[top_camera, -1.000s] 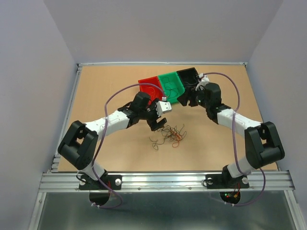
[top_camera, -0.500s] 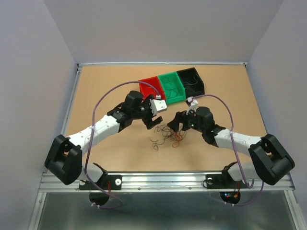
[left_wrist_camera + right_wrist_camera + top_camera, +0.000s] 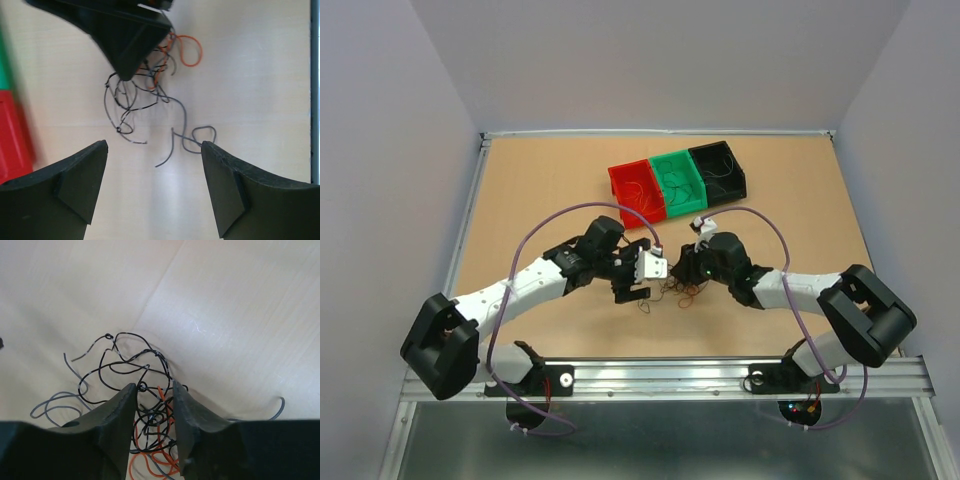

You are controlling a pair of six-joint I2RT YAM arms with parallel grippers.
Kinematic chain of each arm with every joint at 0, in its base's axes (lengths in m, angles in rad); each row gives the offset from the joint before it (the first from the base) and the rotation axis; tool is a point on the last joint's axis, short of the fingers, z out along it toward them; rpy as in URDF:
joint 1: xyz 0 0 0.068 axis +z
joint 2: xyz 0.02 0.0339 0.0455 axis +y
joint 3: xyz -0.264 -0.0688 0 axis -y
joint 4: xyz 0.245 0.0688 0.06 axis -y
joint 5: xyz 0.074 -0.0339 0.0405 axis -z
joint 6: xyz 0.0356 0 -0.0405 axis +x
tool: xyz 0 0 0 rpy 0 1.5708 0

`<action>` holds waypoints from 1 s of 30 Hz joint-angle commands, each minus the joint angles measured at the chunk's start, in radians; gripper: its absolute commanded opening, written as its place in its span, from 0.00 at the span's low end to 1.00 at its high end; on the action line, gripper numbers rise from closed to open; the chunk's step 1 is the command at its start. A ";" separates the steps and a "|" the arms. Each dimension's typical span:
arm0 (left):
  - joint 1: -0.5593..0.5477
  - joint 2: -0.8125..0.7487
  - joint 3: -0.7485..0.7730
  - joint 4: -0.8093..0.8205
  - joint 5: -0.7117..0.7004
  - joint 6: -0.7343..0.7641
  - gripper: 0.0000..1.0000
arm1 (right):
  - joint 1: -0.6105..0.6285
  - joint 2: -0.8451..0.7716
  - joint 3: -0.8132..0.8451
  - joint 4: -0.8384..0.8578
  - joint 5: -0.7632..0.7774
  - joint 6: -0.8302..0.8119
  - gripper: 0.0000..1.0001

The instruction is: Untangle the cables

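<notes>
The cables (image 3: 677, 291) are a small clump of thin black, grey and orange wires on the tan table, between my two grippers. My right gripper (image 3: 684, 271) is down on the clump's far right side. In the right wrist view it (image 3: 153, 386) has its jaws narrowly apart, straddling black and orange wires (image 3: 155, 414). My left gripper (image 3: 641, 281) is wide open just left of the clump. In the left wrist view it (image 3: 153, 146) is empty, the cables (image 3: 149, 95) lie ahead of it, and a grey wire loop (image 3: 202, 131) reaches its right fingertip.
Red (image 3: 618, 187), green (image 3: 660, 165) and black (image 3: 741, 178) bins stand in a row at the back, each holding a few thin wires. The red bin's edge (image 3: 12, 130) shows at the left of the left wrist view. Lilac cables loop along both arms.
The right arm swung from the black bin down to the clump. The left gripper moved toward me and stayed raised by the clump's left side.
</notes>
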 commanded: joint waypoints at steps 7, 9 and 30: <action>-0.111 0.032 -0.024 -0.108 -0.012 0.075 0.86 | 0.007 0.007 0.010 0.047 0.069 -0.006 0.36; -0.130 0.046 -0.024 -0.115 -0.026 0.078 0.83 | 0.007 -0.002 0.005 0.053 0.078 -0.003 0.35; -0.144 0.158 0.003 0.003 -0.161 -0.060 0.68 | 0.007 -0.051 -0.027 0.068 0.072 -0.002 0.34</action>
